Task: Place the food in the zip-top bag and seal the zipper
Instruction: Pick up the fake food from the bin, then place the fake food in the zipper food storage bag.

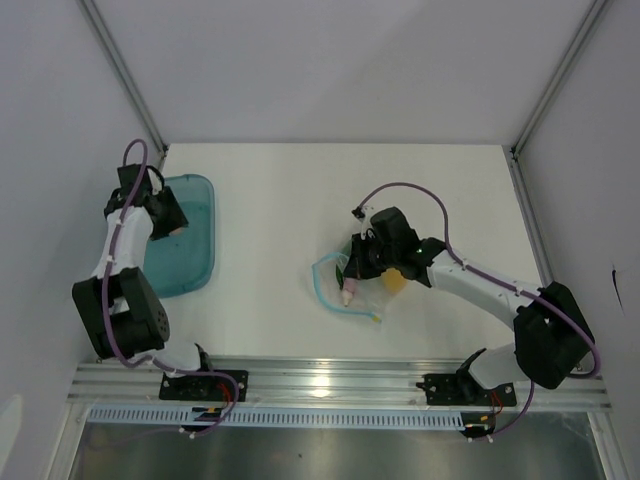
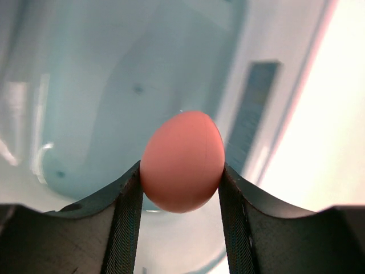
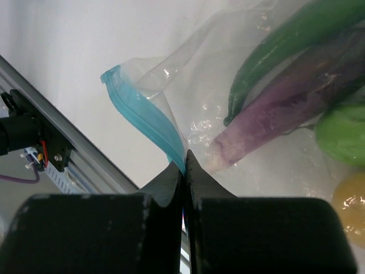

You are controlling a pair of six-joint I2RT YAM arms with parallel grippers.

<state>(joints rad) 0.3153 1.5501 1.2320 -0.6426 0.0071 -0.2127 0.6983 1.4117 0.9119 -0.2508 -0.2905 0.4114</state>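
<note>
My left gripper (image 2: 181,181) is shut on a pinkish egg-shaped toy (image 2: 182,161) and holds it over the teal tub (image 2: 114,85); from above it shows near the tub's middle. My right gripper (image 3: 184,162) is shut on the light blue zipper strip (image 3: 145,114) of the clear zip-top bag (image 1: 345,285). The bag's mouth gapes open. Inside lie a purple eggplant (image 3: 291,111), a green cucumber-like piece (image 3: 285,43), a green pepper (image 3: 342,134) and a yellow-orange fruit (image 3: 349,208). The slider tab is visible at the strip's far end.
The rigid teal tub (image 1: 185,265) lies at the table's left. An aluminium rail (image 1: 340,380) runs along the near edge. Walls and frame posts (image 1: 125,75) close in both sides.
</note>
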